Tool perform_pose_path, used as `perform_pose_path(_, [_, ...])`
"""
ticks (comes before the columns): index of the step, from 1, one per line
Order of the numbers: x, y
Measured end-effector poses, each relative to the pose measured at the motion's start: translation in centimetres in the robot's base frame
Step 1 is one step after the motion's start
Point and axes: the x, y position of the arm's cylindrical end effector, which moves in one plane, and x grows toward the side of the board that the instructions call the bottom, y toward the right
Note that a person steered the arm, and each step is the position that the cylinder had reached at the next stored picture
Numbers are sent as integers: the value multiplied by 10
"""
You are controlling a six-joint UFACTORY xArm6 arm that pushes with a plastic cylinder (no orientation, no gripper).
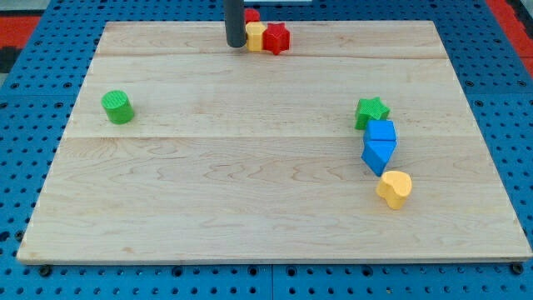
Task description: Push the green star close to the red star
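Observation:
The green star (371, 112) lies at the view's right, just above two blue blocks. The red star (277, 38) lies at the view's top centre, touching a yellow block (256, 36) on its left. My tip (236, 45) stands at the top centre, right beside the yellow block's left side, far up and left of the green star. A small red block (252, 16) sits behind the yellow one, partly hidden by the rod.
A blue block (383, 132) and a second blue block (378, 155) sit stacked in a line below the green star. A yellow heart-like block (395, 188) lies below them. A green cylinder (117, 107) stands at the view's left. The wooden board (250, 183) ends in blue pegboard.

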Motion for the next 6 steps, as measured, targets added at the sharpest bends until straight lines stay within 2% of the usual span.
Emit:
perform_pose_path(1, [73,17])
perform_pose_path(2, [89,63])
perform_pose_path(3, [89,97])
perform_pose_path(5, [89,103])
perform_pose_path(6, [73,142])
